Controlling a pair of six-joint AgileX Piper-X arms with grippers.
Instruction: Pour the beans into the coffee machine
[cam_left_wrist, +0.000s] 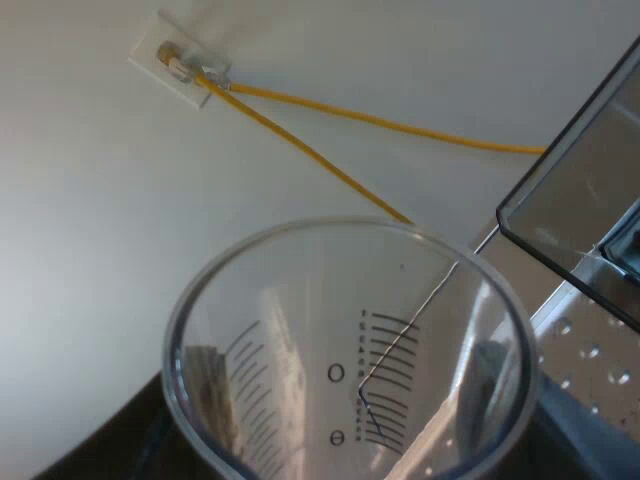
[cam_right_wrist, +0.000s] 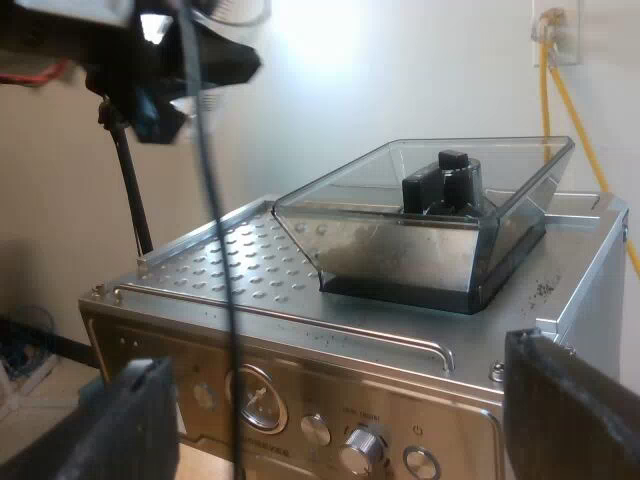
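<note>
- Left tool (cam_left_wrist: 350, 455) is clamped on the measuring glass (cam_left_wrist: 350, 340), one dark finger (cam_left_wrist: 90, 455) on each side.
- The bean hopper (cam_left_wrist: 585, 190) sits near the glass, roughly 2 o'clock off its rim, not touching.
- Right tool (cam_right_wrist: 345, 400) is spread wide, holding nothing, facing the espresso machine (cam_right_wrist: 200, 270) front.
- No beans are in the glass.

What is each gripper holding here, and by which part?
The left gripper holds the measuring glass by its sides below the rim; the right gripper, fingers open, holds nothing.
</note>
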